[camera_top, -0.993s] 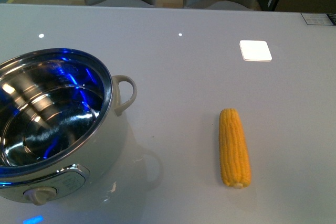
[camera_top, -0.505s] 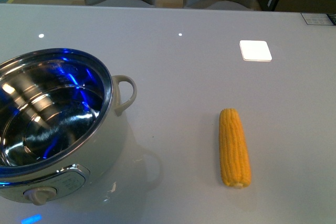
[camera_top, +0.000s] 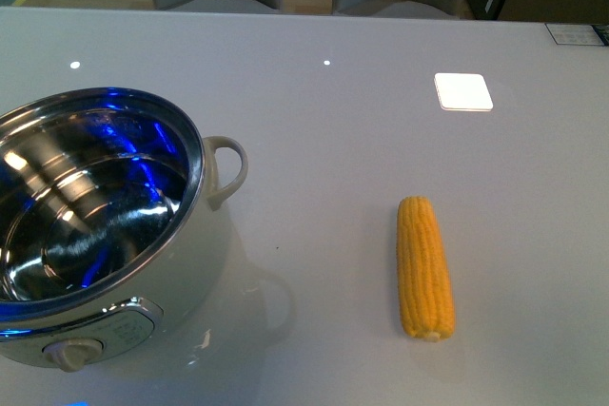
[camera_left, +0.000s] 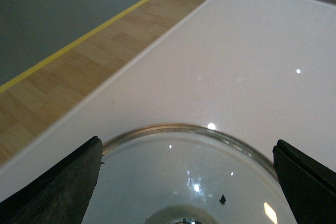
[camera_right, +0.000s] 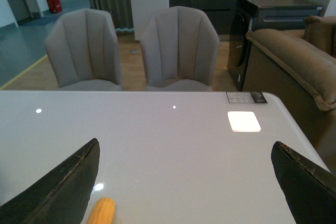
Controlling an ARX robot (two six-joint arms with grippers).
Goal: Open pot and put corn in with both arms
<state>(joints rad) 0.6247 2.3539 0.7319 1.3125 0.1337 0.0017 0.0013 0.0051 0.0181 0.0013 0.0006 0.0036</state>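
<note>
The cream pot (camera_top: 143,263) stands uncovered at the table's front left in the front view, its steel inside showing blue reflections, with a loop handle (camera_top: 226,168) and a dial knob (camera_top: 68,354). The yellow corn (camera_top: 424,265) lies flat to its right. No arm appears in the front view. The glass lid (camera_left: 157,166) lies on the table near a corner, between the fingers of my open left gripper (camera_left: 186,182), its cream knob partly visible at the frame's edge. My right gripper (camera_right: 184,182) is open above the table, the tip of the corn (camera_right: 101,211) by one finger.
A white square patch (camera_top: 463,91) lies on the far right of the table. Two grey chairs (camera_right: 181,45) stand behind the far edge, and a brown sofa (camera_right: 294,66) is off to the right. The table edge (camera_left: 105,90) runs close to the lid, with wood floor beyond.
</note>
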